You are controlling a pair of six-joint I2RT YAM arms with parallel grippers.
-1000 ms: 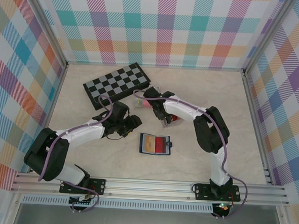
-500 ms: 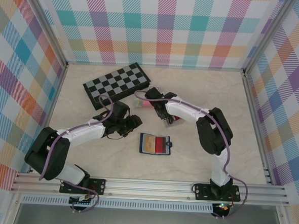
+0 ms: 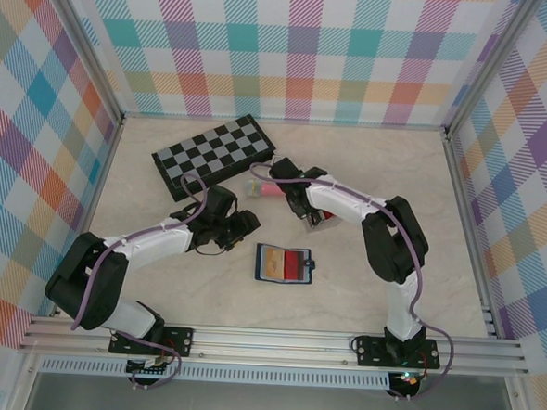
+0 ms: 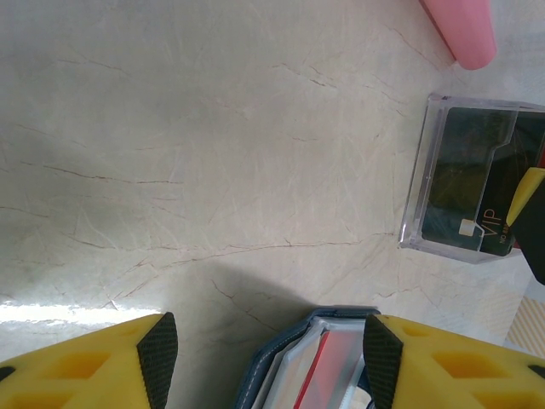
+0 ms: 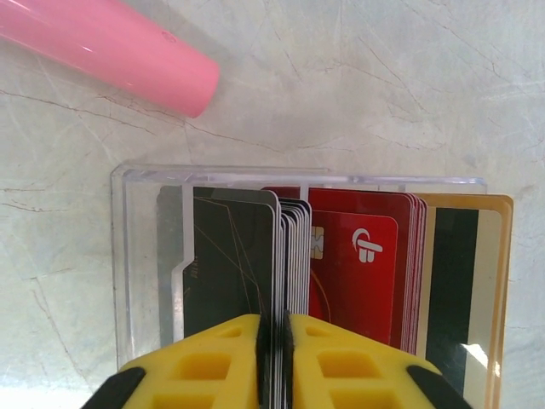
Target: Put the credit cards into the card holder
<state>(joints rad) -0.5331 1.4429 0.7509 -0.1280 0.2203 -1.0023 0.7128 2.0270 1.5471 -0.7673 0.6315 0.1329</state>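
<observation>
1. A small navy-blue folding card holder is seen lying open near the middle of the beige marbled table surface, somewhat toward its near edge. Tan slots are shown on its left half and a red face on its right half.
2. The thin rectangular plastic credit cards are kept in a clear plastic box. The box is placed just beyond the card holder toward the far edge and slightly to the right, apart from it. Dark grey, white-edged, red and orange-rimmed cards are made out inside.
3. The right gripper is set over the box. Its yellow fingers are clenched on the edge of a thin sheaf of credit cards, between the dark grey card and the red ones. How many are pinched cannot be told.
4. The left gripper is held released, with nothing grasped. Its black-padded yellow fingers are spread wide near the card holder's far left corner.
5. A pink plastic cylinder is laid on the surface near a far corner of the box, apart from it.
6. A folded black-and-grey chequered board is set toward the far left corner of the surface, well apart from the card holder.
</observation>
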